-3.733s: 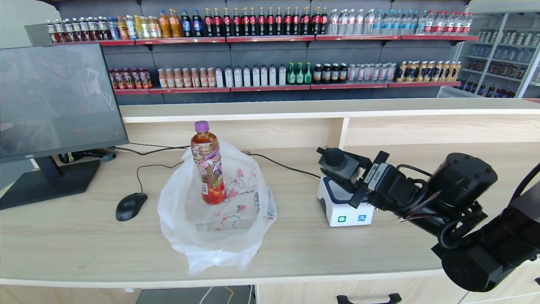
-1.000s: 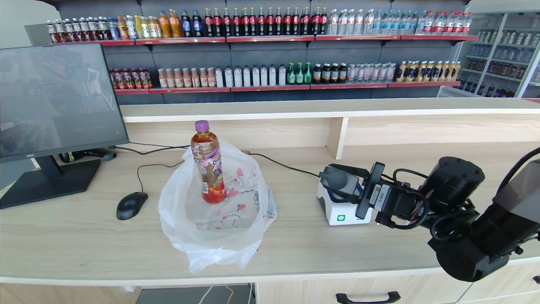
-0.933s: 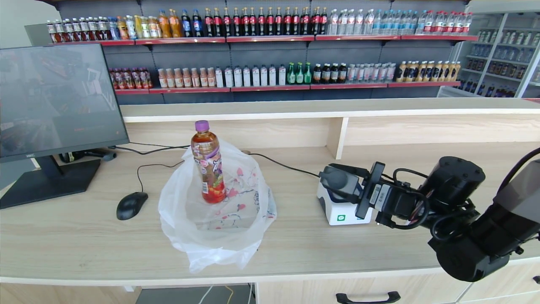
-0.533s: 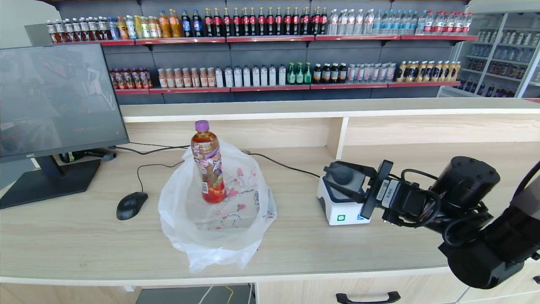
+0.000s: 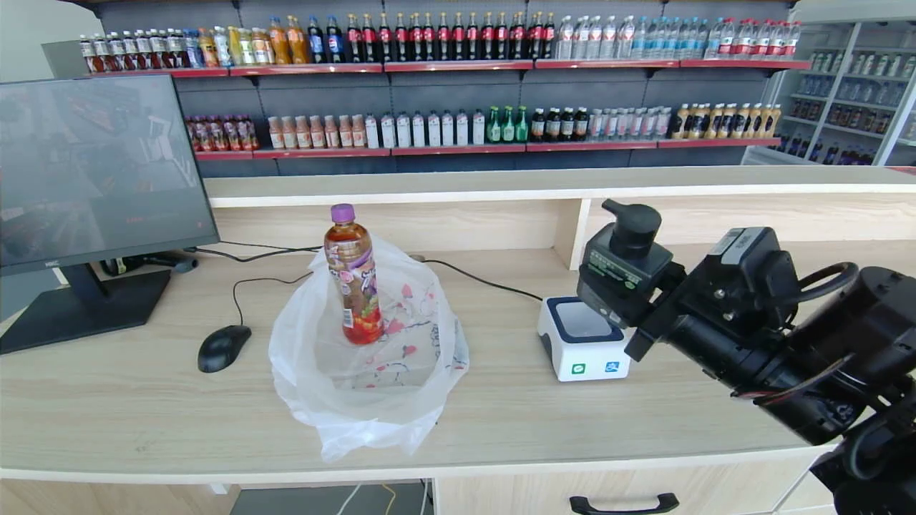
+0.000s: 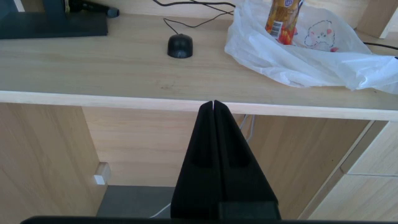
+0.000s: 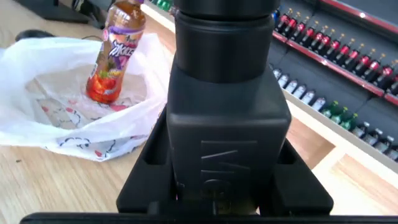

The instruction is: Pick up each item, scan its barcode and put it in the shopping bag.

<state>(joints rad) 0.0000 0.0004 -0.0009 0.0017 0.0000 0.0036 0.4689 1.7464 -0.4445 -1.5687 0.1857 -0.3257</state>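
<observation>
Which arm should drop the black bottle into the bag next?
Right. Its jaws grip the black bottle just above the scanner, beside the bag. The left arm sits in front of the counter edge, jaws shut on nothing.

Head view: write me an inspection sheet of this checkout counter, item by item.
Surface: light wooden counter, dry, unmarked.
Job's things: dark bottle held clear of the counter by the white scanner; tea bottle upright inside the shopping bag.
Clutter: mouse; monitor at the robot's left.
Grippers: right gripper shut on the dark bottle; left gripper shut, empty, in front of the counter's front edge.
Cables: mouse cable; dark cable running behind the bag toward the scanner.
Surroundings: drink shelves behind the counter.
</observation>
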